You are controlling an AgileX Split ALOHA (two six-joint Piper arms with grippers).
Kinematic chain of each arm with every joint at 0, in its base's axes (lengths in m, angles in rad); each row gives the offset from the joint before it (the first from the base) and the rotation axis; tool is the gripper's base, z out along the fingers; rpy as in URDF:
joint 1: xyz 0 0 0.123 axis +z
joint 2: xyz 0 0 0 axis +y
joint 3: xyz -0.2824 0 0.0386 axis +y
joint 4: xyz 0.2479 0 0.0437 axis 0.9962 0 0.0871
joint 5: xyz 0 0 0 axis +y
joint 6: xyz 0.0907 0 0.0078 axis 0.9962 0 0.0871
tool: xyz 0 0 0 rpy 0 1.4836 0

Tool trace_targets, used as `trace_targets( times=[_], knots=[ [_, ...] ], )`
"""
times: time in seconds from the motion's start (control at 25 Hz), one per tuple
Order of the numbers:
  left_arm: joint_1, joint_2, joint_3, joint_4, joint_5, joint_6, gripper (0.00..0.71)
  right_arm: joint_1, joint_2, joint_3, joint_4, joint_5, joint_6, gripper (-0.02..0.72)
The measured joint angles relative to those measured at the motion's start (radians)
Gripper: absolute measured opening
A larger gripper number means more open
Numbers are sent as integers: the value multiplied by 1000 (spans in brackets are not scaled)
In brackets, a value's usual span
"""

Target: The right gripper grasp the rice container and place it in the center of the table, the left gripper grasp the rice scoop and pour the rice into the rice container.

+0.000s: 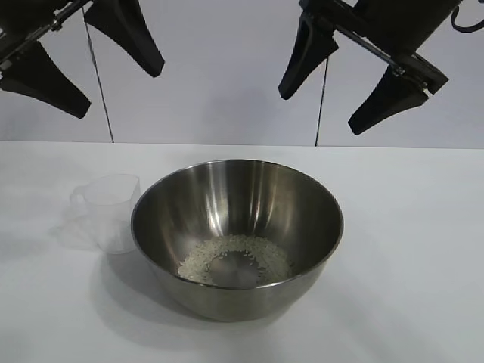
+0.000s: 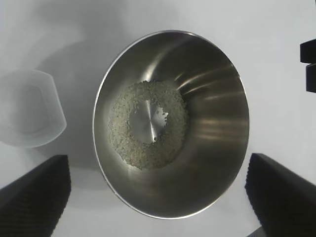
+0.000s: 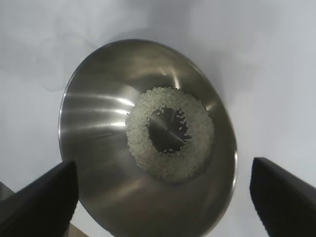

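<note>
Bowl: the steel bowl stands upright near the middle of the table; nothing holds it.
Rice: a ring of white rice lies on the bowl's floor, with bare metal showing at its centre.
Scoop: the clear plastic scoop stands upright on the table, just beside the bowl on the left arm's side; whether the two touch cannot be told. It looks empty.
Left claw: the left gripper hangs high above the table over the scoop's side, fingers spread wide, holding nothing.
Right claw: the right gripper hangs high above the bowl's far rim, fingers spread wide, holding nothing.
Step in hand: judged from the layout, placing and pouring appear done; both arms are clear of the objects.
Doing it well: each arm should rise and move away from the bowl on its own side, so that no finger catches the thin rim.
Risk: the scoop is light and sits close to the bowl; a brush from the left fingers would tip it.
</note>
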Motion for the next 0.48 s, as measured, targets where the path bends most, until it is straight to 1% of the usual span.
trace_targets(
  times=[0.48],
  knots=[
    [0, 4, 0, 2, 3, 14, 694, 0, 0, 0, -7, -10, 8, 654]
  ],
)
